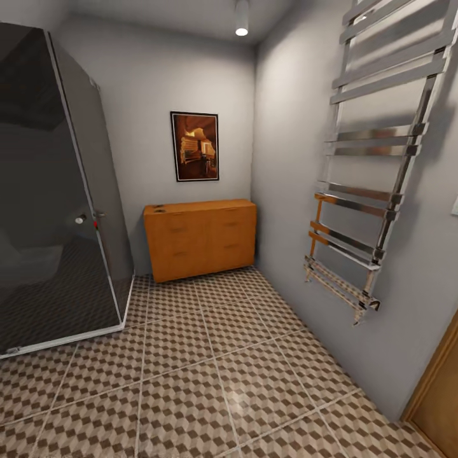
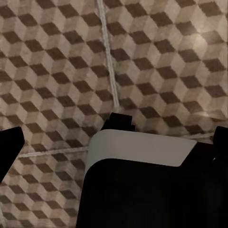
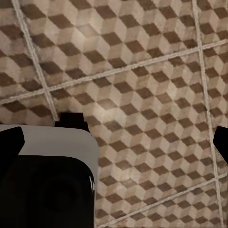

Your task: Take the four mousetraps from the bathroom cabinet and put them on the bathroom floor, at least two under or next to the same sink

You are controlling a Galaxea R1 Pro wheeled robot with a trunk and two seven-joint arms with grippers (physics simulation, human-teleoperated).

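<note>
The orange-brown cabinet (image 1: pixel 200 239) stands against the far wall, several tiles ahead of me in the head view. Near the left end of its top are two tiny dark shapes (image 1: pixel 159 208), too small to tell whether they are mousetraps. The cube-patterned bathroom floor (image 1: pixel 210 381) stretches from me to the cabinet. My left gripper (image 2: pixel 116 147) hangs open over the floor tiles (image 2: pixel 57 71), with nothing between its dark fingertips (image 2: pixel 9 147). My right gripper (image 3: pixel 116 145) is also open and empty above the tiles (image 3: pixel 142 71). The bathroom sink is out of view.
A dark glass shower enclosure (image 1: pixel 51 210) fills the left side, its white base rim (image 1: pixel 70 337) on the floor. A chrome towel radiator (image 1: pixel 375 178) juts from the right wall. A wooden door edge (image 1: pixel 439 394) is at the near right. A picture (image 1: pixel 194 146) hangs above the cabinet.
</note>
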